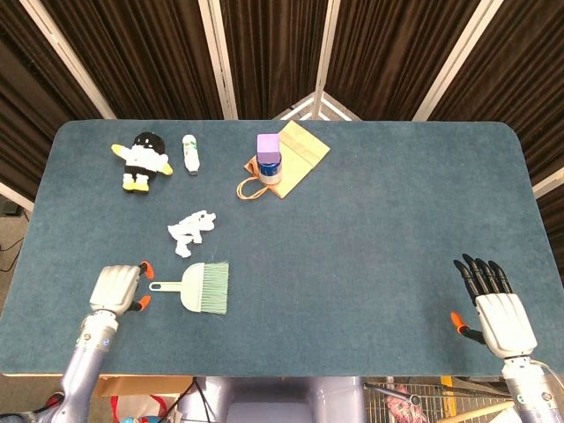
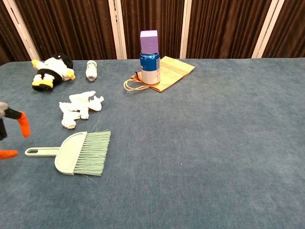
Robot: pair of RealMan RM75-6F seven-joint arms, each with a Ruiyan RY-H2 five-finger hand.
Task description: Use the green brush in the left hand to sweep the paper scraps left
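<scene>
The green brush (image 1: 200, 287) (image 2: 79, 152) lies flat on the table, handle pointing left, bristles to the right. White paper scraps (image 1: 190, 231) (image 2: 78, 107) lie in a clump just behind it. My left hand (image 1: 117, 288) (image 2: 10, 132) hovers just left of the handle's end, fingers apart, holding nothing. At the table's near right corner my right hand (image 1: 496, 306) is spread open and empty; the chest view does not show it.
A penguin plush (image 1: 142, 159) (image 2: 50, 70) and a small bottle (image 1: 190, 152) (image 2: 91, 69) lie at the back left. A blue can with a purple block on top (image 1: 269, 158) (image 2: 149, 56) stands on a brown paper bag (image 1: 292, 156) (image 2: 169, 71) at the back centre.
</scene>
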